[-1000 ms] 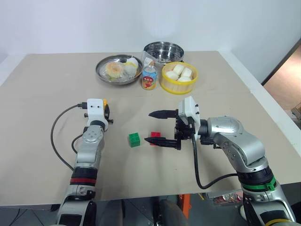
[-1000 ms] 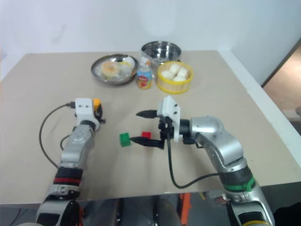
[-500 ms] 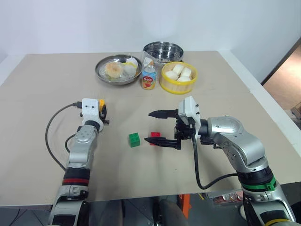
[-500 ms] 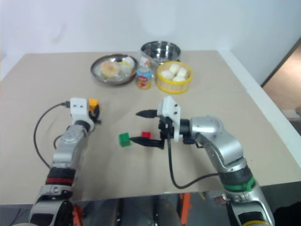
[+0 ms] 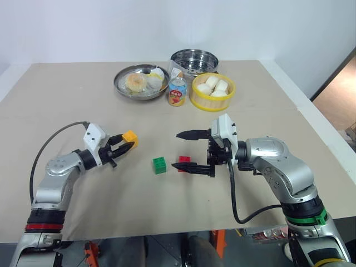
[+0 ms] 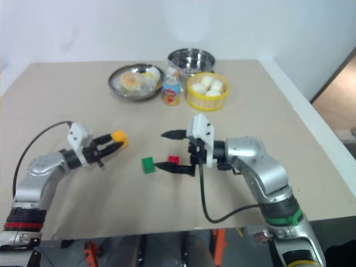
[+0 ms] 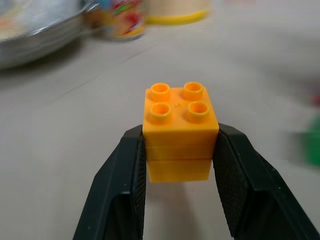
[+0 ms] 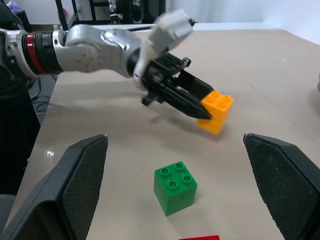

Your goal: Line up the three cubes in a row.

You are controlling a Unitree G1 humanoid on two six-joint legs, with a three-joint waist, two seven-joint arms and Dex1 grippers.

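Cubes of studded plastic: the orange cube (image 7: pixel 180 131) sits clamped in the left end effector (image 5: pixel 123 144), left of the green cube (image 5: pixel 159 164); the right end effector (image 5: pixel 186 151) gapes beside the red cube (image 5: pixel 184 161).

- Bare worktop (image 5: pixel 67 100) lies to the left of the green cube (image 5: pixel 159 164), up to the left gripper (image 5: pixel 129 142).
- The right gripper (image 5: pixel 183 150) straddles the red cube (image 5: pixel 183 162), seemingly blocking entry from that side.
- Dishes and a can (image 5: pixel 177 92) crowd the far edge.
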